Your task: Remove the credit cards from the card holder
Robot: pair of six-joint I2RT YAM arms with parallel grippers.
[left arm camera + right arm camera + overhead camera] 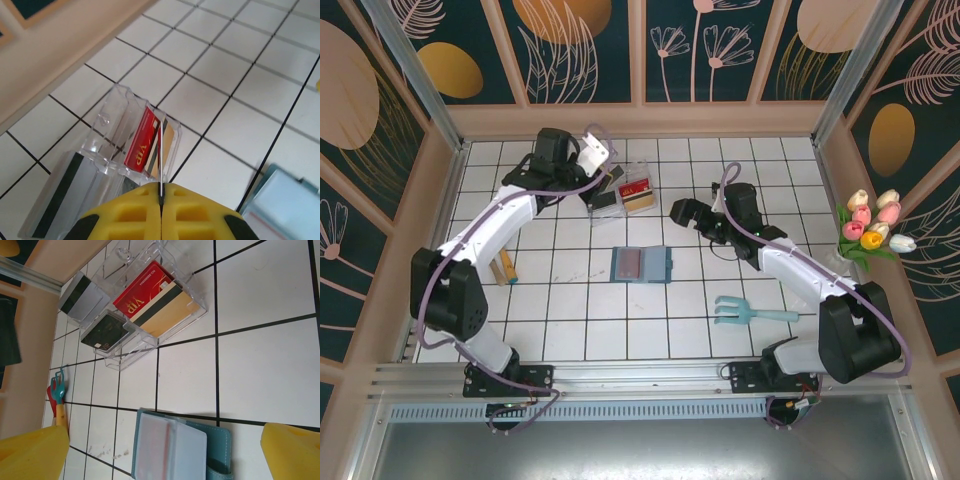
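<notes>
Tray point(120, 357) of clear plastic on desk point(265, 285), containing red card point(142, 290), gold card point(167, 312), dark card point(104, 332) and grey striped card point(82, 297); teal card holder point(220, 440) lying open mid-desk, near wide-open right hand point(692, 215), apart from left hand point(161, 200) pinching thin card point(161, 155) seen edge-on, colour unreadable.

Left arm point(505, 215) & right arm point(790, 265): white shells, black joints, lilac cable along each. Fingers point(150, 195) yellow, moulded w/ recessed pockets, black insets.
</notes>
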